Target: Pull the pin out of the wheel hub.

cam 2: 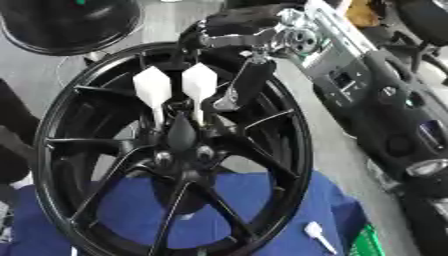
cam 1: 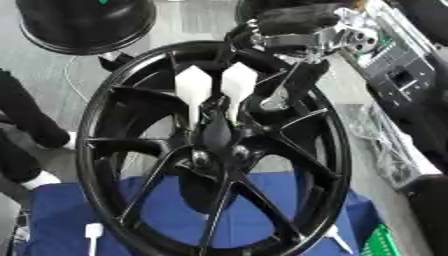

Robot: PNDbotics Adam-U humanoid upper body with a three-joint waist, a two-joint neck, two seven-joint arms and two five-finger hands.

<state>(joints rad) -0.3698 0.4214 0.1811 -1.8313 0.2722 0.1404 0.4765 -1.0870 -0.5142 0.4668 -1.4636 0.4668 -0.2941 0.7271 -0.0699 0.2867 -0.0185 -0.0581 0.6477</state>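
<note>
We see the right hand (cam 1: 293, 75) coming in from above the wheel hub (cam 1: 214, 150), its black fingers hanging down inside the rim beside the nearer of two white pins (cam 1: 237, 85). The fingers curve downward next to that pin, but they are spread open and not closed on it. The wrist above the hub shows polished silver joints against black casing.

The hub is glossy black metal with thin spokes fanning from a centre ringed with bolt holes. Both pins stand upright just above that centre, side by side, each with a cube-shaped white head on a slim stem. The hub rests on a blue cloth (cam 1: 262, 210). Another white pin (cam 2: 317, 235) lies on the cloth by the hub's lower right rim.
</note>
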